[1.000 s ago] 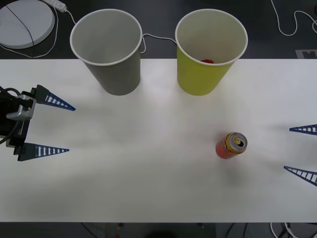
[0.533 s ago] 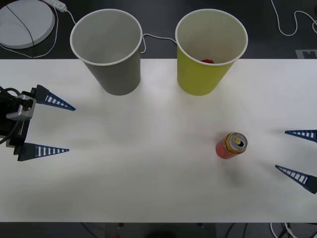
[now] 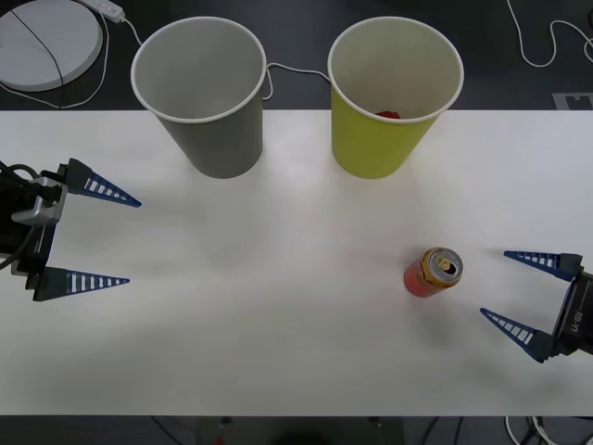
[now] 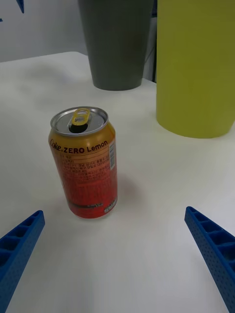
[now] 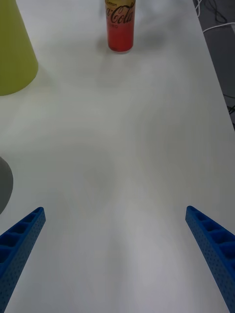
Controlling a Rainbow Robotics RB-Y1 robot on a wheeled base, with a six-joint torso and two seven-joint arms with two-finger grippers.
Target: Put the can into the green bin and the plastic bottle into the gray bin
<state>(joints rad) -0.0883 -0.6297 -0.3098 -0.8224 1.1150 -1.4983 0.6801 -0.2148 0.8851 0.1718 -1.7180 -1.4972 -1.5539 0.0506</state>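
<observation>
White table, dark floor behind. Can upright on table, right of centre, well apart from green bin and gray bin at far edge. Likely light, thin-walled, dents easily; grip mid-body. Right gripper spread wide, near can, not touching. Left gripper spread, idle at left edge.

The can reads "Coke ZERO Lemon" in dark letters across its upper side, above a block of fine print too small to make out. In the left wrist view its other side carries the dark Coca-Cola script.
</observation>
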